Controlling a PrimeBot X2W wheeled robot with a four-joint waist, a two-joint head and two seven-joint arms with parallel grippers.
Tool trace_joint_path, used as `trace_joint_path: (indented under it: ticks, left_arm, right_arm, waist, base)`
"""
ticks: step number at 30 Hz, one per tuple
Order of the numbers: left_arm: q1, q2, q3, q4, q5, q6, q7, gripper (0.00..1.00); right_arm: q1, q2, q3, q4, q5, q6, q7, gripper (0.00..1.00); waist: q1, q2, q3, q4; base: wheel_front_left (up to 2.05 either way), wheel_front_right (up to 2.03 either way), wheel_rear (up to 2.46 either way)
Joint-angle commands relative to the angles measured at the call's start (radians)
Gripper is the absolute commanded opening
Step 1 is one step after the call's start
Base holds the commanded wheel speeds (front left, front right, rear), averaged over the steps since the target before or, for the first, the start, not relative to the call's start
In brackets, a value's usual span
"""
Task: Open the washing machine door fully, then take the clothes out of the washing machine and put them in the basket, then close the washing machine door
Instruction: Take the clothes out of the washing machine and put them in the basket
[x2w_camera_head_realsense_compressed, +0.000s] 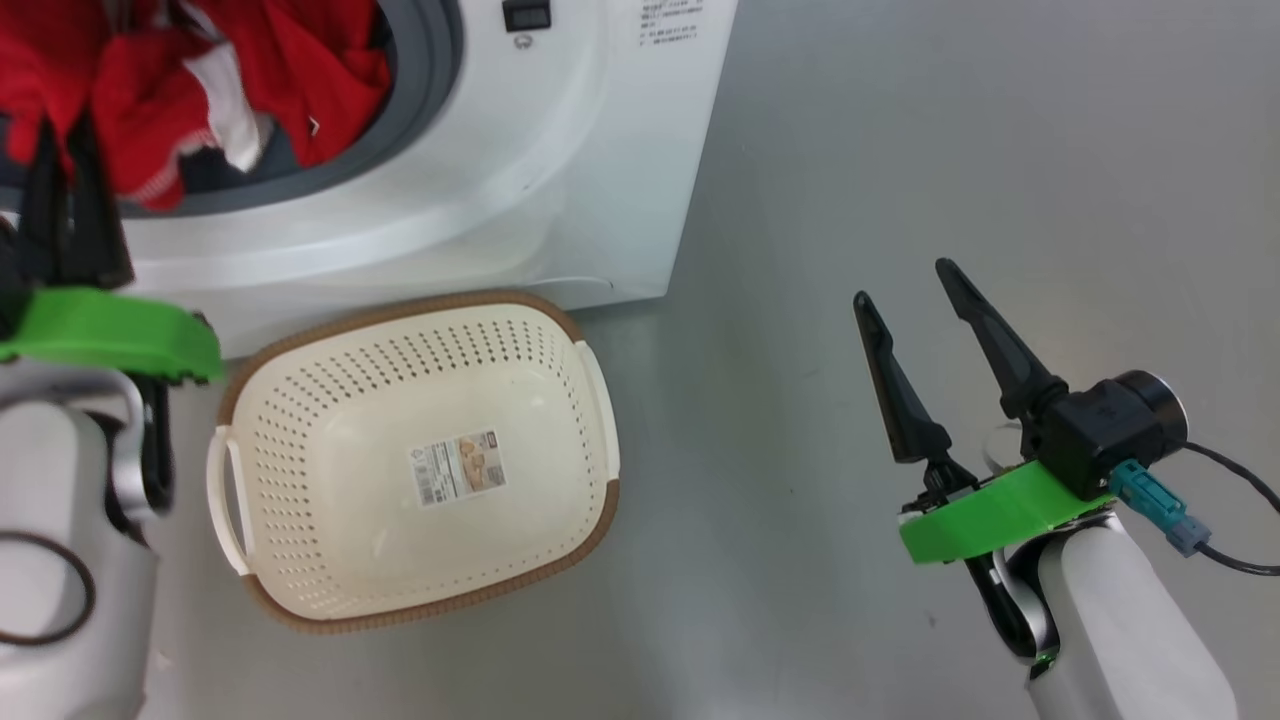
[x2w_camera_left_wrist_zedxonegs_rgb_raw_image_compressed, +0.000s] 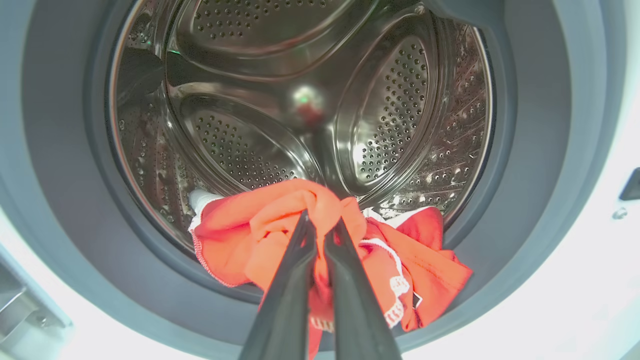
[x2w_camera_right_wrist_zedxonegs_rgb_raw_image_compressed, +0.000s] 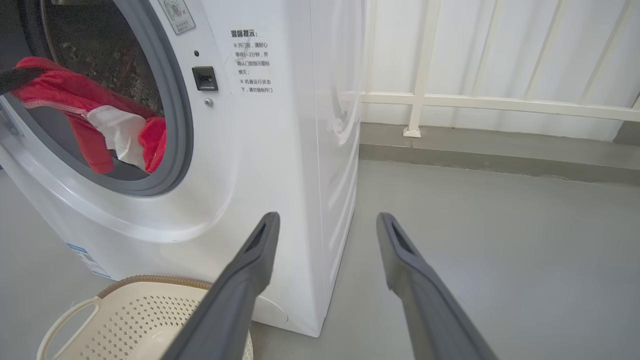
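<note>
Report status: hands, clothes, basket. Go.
Left hand shut on the red clothes at the washing machine opening. Right hand open, over the floor. Basket in front, no clothes in it. Nothing seen blocking.

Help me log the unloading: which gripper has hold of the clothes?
The left gripper: pinched shut on the red clothes at the washing machine's mouth. The right gripper hangs open over the floor, holding nothing.
</note>
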Motion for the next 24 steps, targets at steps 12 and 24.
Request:
trace_joint_path:
  ticks: [12, 24]
  left_arm:
    - [0.212, -0.014, 0.039, -0.201, 0.003, 0.007, -0.011, 0.0]
    - [0.372, -0.019, 0.011, -0.431, 0.013, 0.032, 0.035, 0.0]
  right_arm:
    - [0.064, 0.003, 0.021, 0.0, 0.007, 0.005, -0.006, 1.0]
    - [0.082, 0.003, 0.026, 0.005, 0.016, 0.005, -0.006, 1.0]
  waist:
    - [0.0, 0.0, -0.109, 0.025]
    - [0.0, 0.0, -0.176, 0.025]
  base:
    - [0.0, 0.0, 0.0]
    - [0.0, 0.0, 0.0]
